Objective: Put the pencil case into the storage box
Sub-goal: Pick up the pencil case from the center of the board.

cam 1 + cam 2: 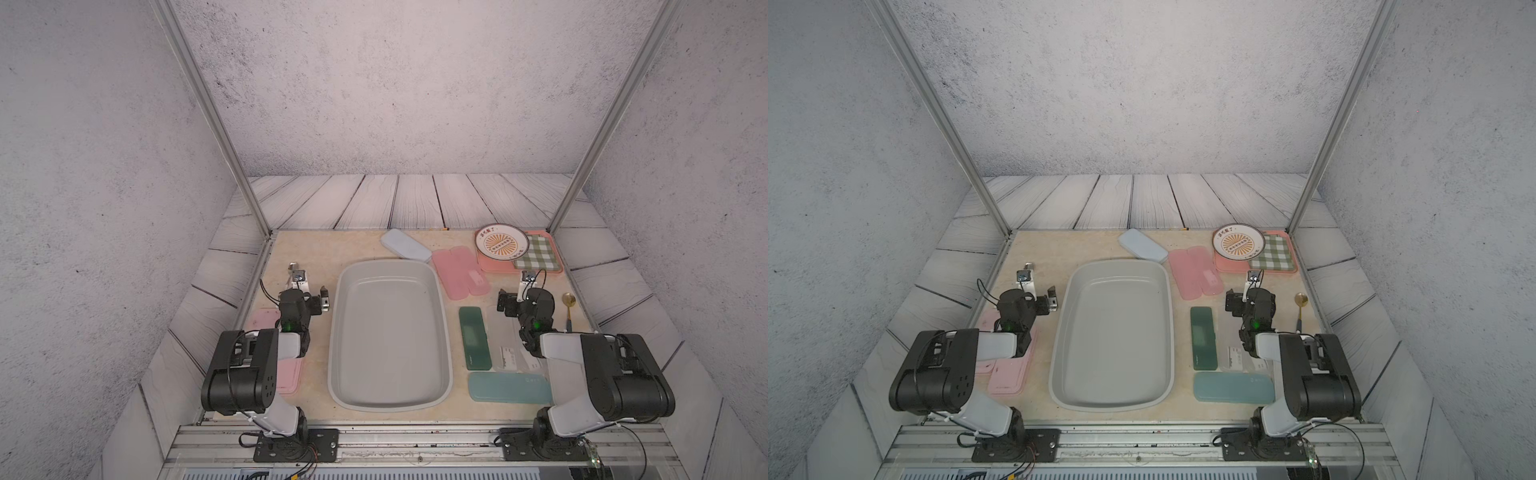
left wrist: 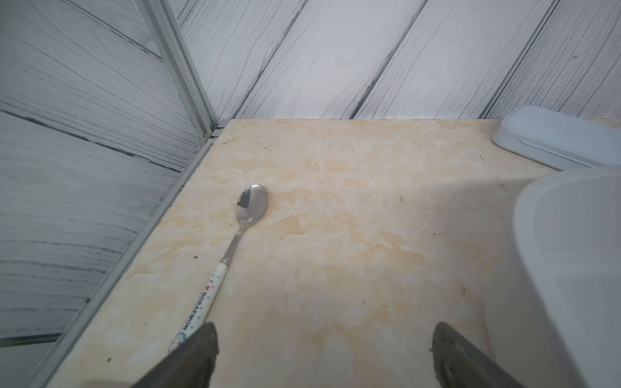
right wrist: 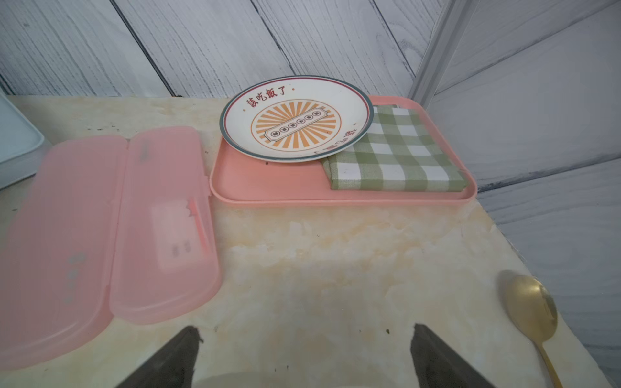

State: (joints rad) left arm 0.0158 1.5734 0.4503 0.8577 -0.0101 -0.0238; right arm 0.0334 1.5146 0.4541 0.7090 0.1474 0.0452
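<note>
We see both pincers released, holding nothing: left gripper (image 2: pixel 322 336) and right gripper (image 3: pixel 304 336) flank the empty grey storage box (image 1: pixel 390 332); a dark green pencil case (image 1: pixel 475 338) lies just beside it.

1. The table (image 1: pixel 307 257) has a cream, marbled top with small dark specks.
2. The grey storage box (image 1: pixel 390 332) stands at its middle.
3. Past the box's far rim lies a shut pale blue case (image 1: pixel 406 245), and just beside it an open pink case (image 1: pixel 460 272) lies flat.
4. A salmon-pink tray (image 1: pixel 494 264) sits in the far right corner.
5. To the right of the box, a dark green case (image 1: pixel 475 337) lies lengthwise and a teal case (image 1: pixel 509 387) lies crosswise nearer the front, with white packets (image 1: pixel 510 359) beside them.
6. A gold spoon (image 1: pixel 568 299) lies by the right edge, and a silver spoon (image 2: pixel 251 205) near the left edge.
7. Pink cases (image 1: pixel 1009 374) lie left of the box, partly hidden.
</note>
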